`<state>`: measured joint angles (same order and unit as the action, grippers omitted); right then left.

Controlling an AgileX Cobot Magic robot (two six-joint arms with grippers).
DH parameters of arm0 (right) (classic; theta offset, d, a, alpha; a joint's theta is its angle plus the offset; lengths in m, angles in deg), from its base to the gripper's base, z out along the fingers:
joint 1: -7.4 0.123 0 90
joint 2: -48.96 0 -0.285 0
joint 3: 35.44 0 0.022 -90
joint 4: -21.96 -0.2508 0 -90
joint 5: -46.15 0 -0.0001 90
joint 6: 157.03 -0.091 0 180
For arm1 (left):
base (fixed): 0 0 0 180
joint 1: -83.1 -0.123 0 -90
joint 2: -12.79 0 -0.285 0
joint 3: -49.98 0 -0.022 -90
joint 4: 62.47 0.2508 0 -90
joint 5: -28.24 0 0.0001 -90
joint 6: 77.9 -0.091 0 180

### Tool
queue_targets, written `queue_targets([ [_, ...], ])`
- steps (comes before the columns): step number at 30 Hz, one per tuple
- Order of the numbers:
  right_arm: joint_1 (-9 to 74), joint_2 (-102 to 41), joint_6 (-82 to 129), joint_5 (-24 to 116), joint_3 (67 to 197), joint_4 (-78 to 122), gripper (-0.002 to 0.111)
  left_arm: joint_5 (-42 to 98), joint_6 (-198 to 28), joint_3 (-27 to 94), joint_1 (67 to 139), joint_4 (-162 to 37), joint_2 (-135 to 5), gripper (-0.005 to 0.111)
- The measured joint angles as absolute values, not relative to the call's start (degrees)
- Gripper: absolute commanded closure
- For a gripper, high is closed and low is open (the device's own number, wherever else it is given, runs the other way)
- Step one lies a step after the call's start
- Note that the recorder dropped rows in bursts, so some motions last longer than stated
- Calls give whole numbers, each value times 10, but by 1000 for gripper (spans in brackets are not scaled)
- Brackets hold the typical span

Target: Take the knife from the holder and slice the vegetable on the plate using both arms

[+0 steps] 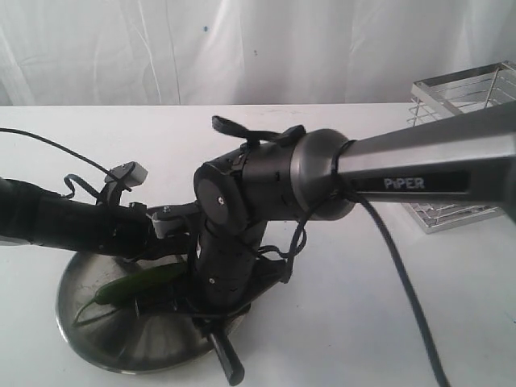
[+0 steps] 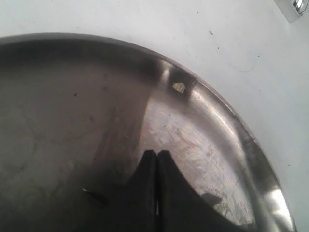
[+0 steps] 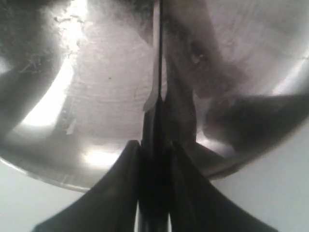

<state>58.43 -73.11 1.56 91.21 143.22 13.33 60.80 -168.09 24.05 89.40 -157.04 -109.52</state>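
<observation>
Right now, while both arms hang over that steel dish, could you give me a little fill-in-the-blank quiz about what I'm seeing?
1. The green vegetable lies on the round steel ____.
2. The right end effector is shut on the ____.
3. The left end effector is ____, with nothing between its fingers.
Missing words: plate; knife; shut.

Saw dark green on the vegetable (image 1: 133,288), brushed silver on the plate (image 1: 97,332), black on the knife (image 1: 228,363) and left arm (image 1: 64,222), grey with white PiPER lettering on the right arm (image 1: 435,165), white on the desk (image 1: 322,322).
</observation>
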Motion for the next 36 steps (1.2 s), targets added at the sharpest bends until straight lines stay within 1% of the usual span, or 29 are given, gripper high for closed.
queue_targets([
  [6,604,-749,10,899,1433,137,108,605,-1681,239,896,-1563,-1095,107],
  [14,606,-749,6,900,1433,144,108,597,-1653,241,896,-1541,-1092,107],
  [24,608,-740,10,928,1434,179,108,596,-1626,241,896,-1524,-1089,107],
  [36,612,-719,13,999,1433,226,108,584,-1624,249,899,-1501,-1072,107],
])
